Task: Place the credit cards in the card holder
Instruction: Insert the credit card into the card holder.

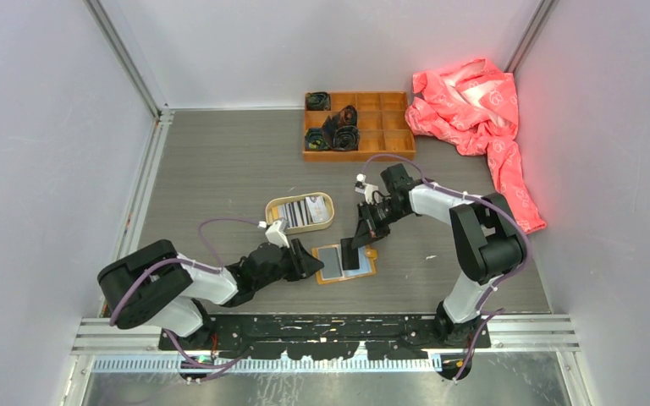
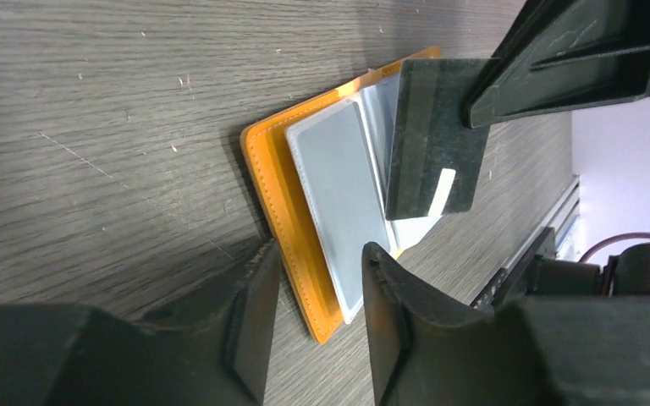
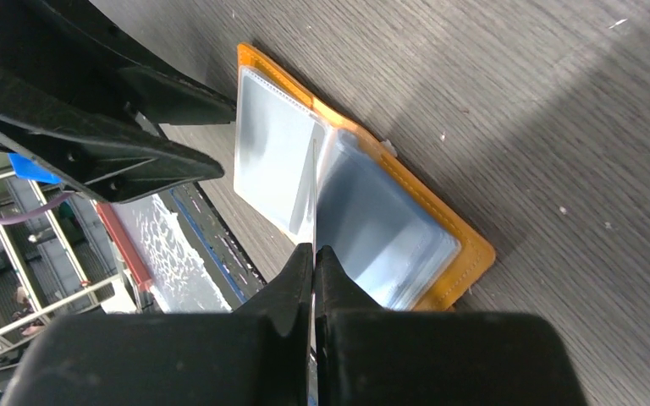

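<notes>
The counter [image 1: 220,169] bore an oval tray [image 1: 269,205] with credit cards [image 1: 303,211] waiting, and nearby the card holder [image 1: 332,262] lay open. The left end effector [image 2: 320,254] stood released astride its corner; the right end effector [image 3: 314,249] clenched one dark card [image 2: 427,144] above it, not yet slotted.

Grey wood-grain tabletop [image 1: 220,169] between plain white walls [image 1: 51,127], metal rail [image 1: 542,325] along the near edge.

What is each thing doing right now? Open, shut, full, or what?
card holder: open, flat on the table.
right gripper: fingers shut on a dark card.
dark card: on edge over the holder.
left gripper: fingers apart at the holder's edge.
oval tray: holding striped cards.
pink cloth: crumpled.
</notes>
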Tool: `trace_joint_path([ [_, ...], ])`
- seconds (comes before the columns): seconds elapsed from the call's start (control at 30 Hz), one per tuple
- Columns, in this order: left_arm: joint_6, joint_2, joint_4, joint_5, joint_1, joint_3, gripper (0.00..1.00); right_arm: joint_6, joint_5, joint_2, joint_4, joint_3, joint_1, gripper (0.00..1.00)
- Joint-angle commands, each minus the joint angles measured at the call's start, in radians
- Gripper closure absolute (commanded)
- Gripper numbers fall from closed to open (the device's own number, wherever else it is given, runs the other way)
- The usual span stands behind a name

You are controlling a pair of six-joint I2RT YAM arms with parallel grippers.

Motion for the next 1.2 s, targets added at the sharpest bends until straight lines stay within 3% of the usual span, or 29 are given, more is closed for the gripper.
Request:
trace_joint_path([
  [0.0, -0.019, 0.039, 0.039, -0.02, -0.003, 0.032, 0.63, 0.017, -0.047, 0.007, 0.015, 0.034, -0.008, 0.99],
  [0.23, -0.008, 0.025, -0.056, -0.074, -0.001, 0.048, 0.89, 0.038, -0.042, 0.013, 0.024, 0.028, -0.013, 0.99],
  [0.37, -0.005, 0.015, -0.061, -0.083, 0.001, 0.049, 0.93, 0.067, -0.018, 0.018, 0.042, 0.019, -0.015, 0.99],
  [0.73, 0.045, -0.066, -0.054, -0.024, 0.003, 0.037, 0.89, 0.119, -0.017, 0.051, 0.058, -0.016, -0.019, 0.99],
  [1.0, 0.091, -0.164, -0.212, 0.037, 0.002, 0.057, 0.8, 0.163, -0.07, 0.092, 0.096, -0.036, -0.019, 0.99],
  [1.17, 0.083, -0.125, -0.237, 0.059, 0.002, 0.072, 0.78, 0.164, -0.08, 0.095, 0.107, -0.037, -0.021, 0.99],
])
